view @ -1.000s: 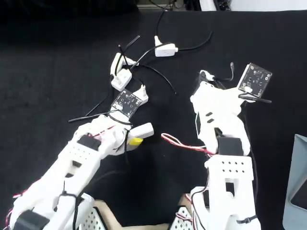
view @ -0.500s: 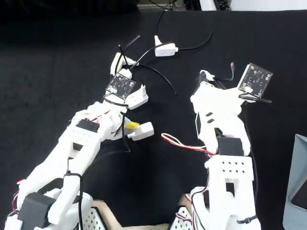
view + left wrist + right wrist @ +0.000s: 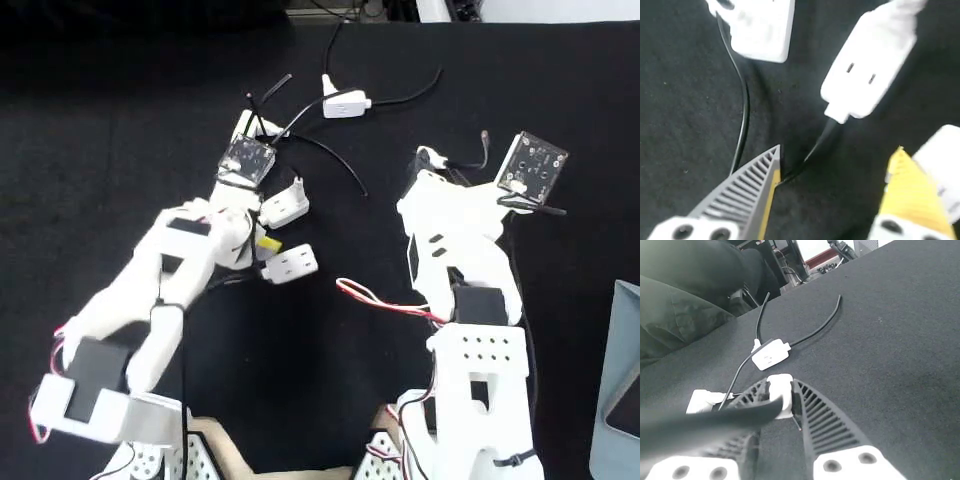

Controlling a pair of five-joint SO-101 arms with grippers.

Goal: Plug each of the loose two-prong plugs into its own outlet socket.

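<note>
1. Left gripper is hanging wide open, empty; outlet socket is lying just ahead, left of table centre, long axis pointing back at the jaws.
2. Right gripper is clamping a white plug, sitting farther from that socket.

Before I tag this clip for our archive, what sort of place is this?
Probably a robotics lab bench: two white arms at a black-covered table, loose outlet sockets and cords on it, a white plug in the right gripper.

Left arm stretches toward 1 o'clock, left gripper spread wide; right arm points to 12, right gripper clamping a white plug.
</note>
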